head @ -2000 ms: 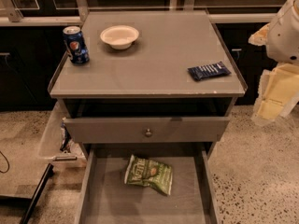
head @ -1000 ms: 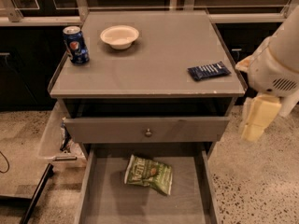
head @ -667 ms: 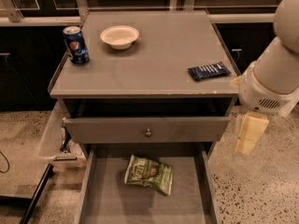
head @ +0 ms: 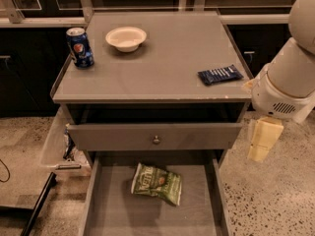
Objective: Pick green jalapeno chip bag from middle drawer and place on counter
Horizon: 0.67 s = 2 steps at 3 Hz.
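The green jalapeno chip bag (head: 157, 183) lies flat in the pulled-out middle drawer (head: 110, 208), near the drawer's back and middle. My gripper (head: 261, 140) hangs pointing down from the white arm at the right, outside the cabinet's right side, at about the height of the upper drawer front. It is to the right of the bag and well above it, and it holds nothing that I can see. The grey counter (head: 172, 58) is the cabinet top above the drawers.
On the counter stand a blue soda can (head: 80, 47) at the left, a white bowl (head: 126, 38) to its right and a dark blue snack wrapper (head: 220, 74) near the right edge. The upper drawer front with a round knob (head: 156, 139) is slightly out, overhanging the middle drawer's back. A pale bin (head: 58, 146) sits at the cabinet's left.
My arm and gripper have moved down. The bag and counter items have not moved.
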Available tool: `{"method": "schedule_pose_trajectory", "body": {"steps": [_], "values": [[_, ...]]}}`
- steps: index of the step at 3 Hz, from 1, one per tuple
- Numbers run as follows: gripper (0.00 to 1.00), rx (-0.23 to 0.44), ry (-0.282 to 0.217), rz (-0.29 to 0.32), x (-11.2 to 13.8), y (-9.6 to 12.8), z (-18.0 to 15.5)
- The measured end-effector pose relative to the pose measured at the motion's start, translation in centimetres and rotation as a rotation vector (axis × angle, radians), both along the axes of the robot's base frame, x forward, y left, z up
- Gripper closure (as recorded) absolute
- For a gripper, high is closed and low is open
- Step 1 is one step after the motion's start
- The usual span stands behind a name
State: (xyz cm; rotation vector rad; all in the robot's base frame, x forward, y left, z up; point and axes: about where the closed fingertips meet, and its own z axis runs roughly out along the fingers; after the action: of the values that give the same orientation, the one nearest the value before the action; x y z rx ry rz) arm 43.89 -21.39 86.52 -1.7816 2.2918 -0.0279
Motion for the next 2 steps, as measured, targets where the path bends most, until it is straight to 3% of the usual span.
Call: {"method": "schedule_pose_trajectory", "body": {"steps": [1,2], "values": [[0.00,0.065,0.035,0.014,-0.4,1.6,-3.3],[0.00,0.173,0.092,0.033,-1.0,4.6,-10.2]]}}
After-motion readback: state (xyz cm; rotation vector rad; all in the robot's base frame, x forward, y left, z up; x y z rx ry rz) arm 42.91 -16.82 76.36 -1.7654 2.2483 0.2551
